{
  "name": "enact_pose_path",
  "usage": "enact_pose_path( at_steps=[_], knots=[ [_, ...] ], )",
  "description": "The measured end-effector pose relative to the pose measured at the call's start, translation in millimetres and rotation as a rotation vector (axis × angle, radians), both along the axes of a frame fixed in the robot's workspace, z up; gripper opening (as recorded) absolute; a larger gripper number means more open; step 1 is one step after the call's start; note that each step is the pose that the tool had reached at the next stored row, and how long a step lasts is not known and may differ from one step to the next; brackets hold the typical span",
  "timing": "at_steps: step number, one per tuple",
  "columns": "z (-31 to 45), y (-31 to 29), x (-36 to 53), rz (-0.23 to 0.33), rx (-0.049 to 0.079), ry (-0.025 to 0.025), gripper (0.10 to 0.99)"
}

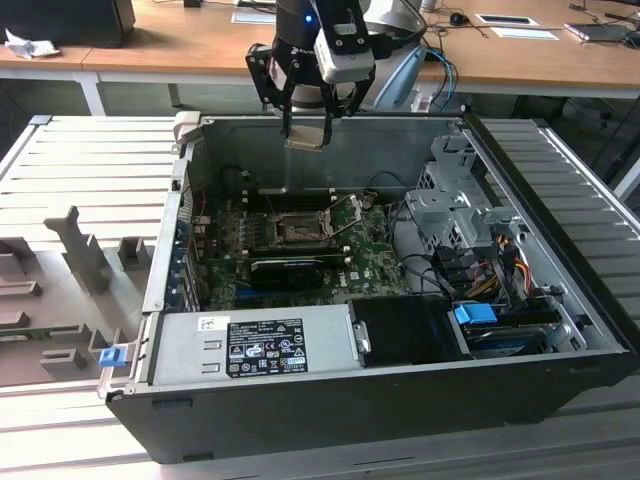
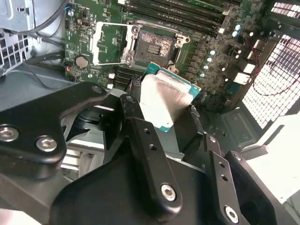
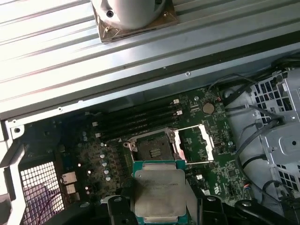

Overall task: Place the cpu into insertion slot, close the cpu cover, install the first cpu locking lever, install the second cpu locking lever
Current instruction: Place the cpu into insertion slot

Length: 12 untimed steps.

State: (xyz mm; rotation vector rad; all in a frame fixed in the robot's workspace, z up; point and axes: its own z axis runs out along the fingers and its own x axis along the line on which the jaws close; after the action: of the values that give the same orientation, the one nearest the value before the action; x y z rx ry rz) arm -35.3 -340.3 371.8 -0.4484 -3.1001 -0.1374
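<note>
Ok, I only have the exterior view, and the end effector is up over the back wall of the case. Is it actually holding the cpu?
Observer: Yes. In both wrist views the cpu sits clamped in the end effector, metal top showing.
Operator: Is the insertion slot free?
Observer: In the first wrist view the insertion slot is empty, its dark recess exposed.
Operator: And the cover?
Observer: In the second wrist view the cpu cover is swung open to one side of the slot.
</note>
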Motion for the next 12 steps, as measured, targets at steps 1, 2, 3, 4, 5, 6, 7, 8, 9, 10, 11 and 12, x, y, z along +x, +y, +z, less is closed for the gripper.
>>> enact_pose_path(
  at_steps=[1,2,3,4,5,6,7,8,9,10,11,12],
  knots=[
    [0.0,0.0,0.0,-0.010,0.000,0.0000,0.525],
    [-0.2,0.0,0.0,-0.029,0.000,0.0000,0.525],
    [-0.3,0.0,0.0,-0.044,0.000,0.0000,0.525],
    [-0.4,0.0,0.0,-0.052,0.000,0.0000,0.525],
    [-0.4,0.0,0.0,-0.060,0.000,0.0000,0.525],
    [-0.5,0.0,0.0,-0.078,0.000,0.0000,0.525],
    [-0.5,0.0,0.0,-0.090,0.000,0.0000,0.525],
    [-0.6,0.0,0.0,-0.101,0.000,0.0000,0.525],
    [-0.6,0.0,0.0,-0.111,0.000,-0.0001,0.525],
    [-0.8,0.0,0.0,-0.125,0.000,-0.0001,0.525],
    [-1.2,0.0,0.0,-0.152,0.000,-0.0001,0.525],
    [-1.4,0.0,0.0,-0.168,-0.001,-0.0001,0.525]
  ],
)
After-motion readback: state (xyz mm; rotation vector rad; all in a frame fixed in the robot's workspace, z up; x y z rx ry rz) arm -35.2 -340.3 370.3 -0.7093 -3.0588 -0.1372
